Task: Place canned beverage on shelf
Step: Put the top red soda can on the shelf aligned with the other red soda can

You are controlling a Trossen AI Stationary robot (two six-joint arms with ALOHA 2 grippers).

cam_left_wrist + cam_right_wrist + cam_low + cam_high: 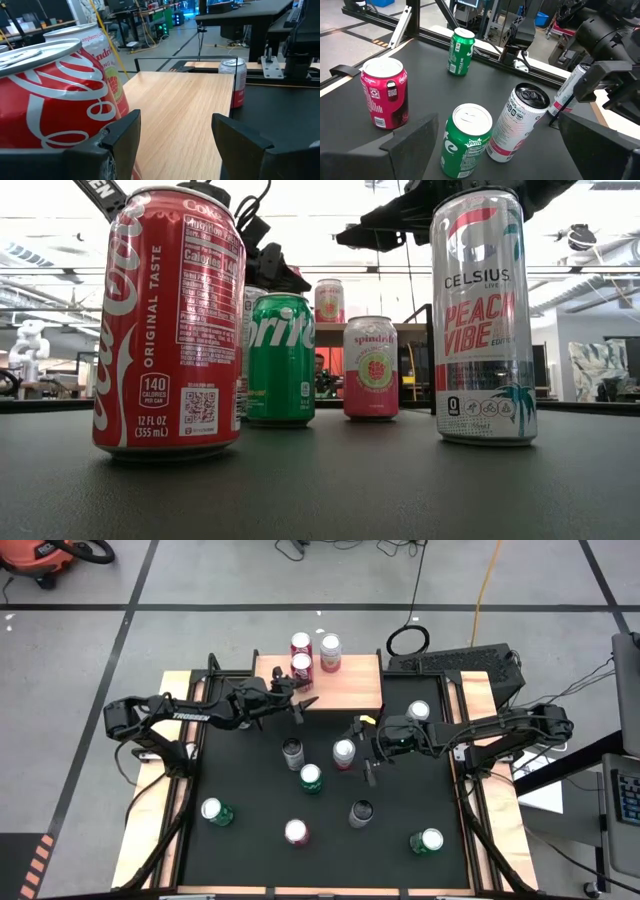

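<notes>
- Nearest the low camera, a red Coca-Cola can (170,320) stands upright on the black mat (250,790): a smooth metal cylinder with a glossy printed wall, its long axis vertical.
- Beside it in that view a tall slim silver Celsius can (482,315) also stands upright, and behind the two stand a green Sprite can (281,358) and a pink can (371,366).
- Matte and dark, the mat covers the middle of the desk (140,840), whose pale wood shows as strips along the left and right edges.
- At the middle of the desk's far edge stands the shelf (350,685), a small raised rectangle with a smooth, light wood-grain top.
- Three cans stand upright around the shelf's middle: a red cola can (301,665), another red can (301,642) behind it, and a pink-labelled can (330,652) beside them. All three have their long axes vertical and their silver lids facing up.
- At the shelf's left edge, the left gripper (297,690) has its dark, flat-sided fingers (127,137) parted and empty. The red cola can lies just outside one finger, not between them.
- Over the mat's centre-right, the right gripper (366,752) hangs with its fingers spread wide, holding nothing.
- Below the right gripper are a green Sprite can (465,140) and a white can (517,122) with a black lid, both upright on the mat.
- Other upright cans are scattered over the mat toward the near edge, among them a maroon one (384,92).
</notes>
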